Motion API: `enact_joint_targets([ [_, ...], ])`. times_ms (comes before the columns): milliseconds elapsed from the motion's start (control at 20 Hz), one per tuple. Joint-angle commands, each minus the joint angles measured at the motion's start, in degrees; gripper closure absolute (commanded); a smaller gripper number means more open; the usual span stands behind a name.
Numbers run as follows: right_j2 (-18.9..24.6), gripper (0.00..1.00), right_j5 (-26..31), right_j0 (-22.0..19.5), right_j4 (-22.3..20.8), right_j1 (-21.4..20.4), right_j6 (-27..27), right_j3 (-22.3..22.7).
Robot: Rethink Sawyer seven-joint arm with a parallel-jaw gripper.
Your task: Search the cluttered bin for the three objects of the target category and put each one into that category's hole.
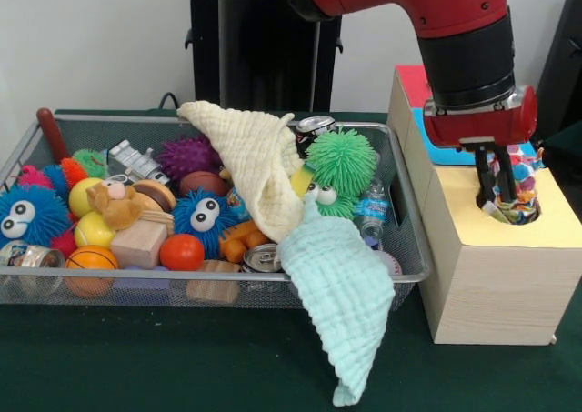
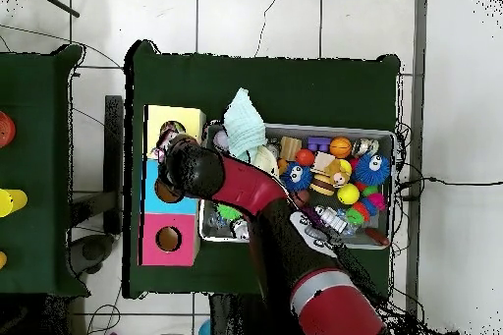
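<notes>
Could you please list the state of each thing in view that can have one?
confetti cloth: partly down the yellow-topped hole.
end effector: at that hole, amid the cloth.
mint-green cloth: draped over the bin rim, hanging outside.
cream cloth: in the bin, bunched atop the clutter.
red-topped hole: nothing in it.
</notes>
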Motion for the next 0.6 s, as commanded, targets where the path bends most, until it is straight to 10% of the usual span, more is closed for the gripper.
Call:
enact_joint_targets([
  [50, -3.09, 1.00, -6.02, -0.73, -1.89, 7.39, 8.94, -0.05],
  [600, -5.21, 1.00, -10.01, -0.01, -3.20, 11.18, 6.90, -0.15],
])
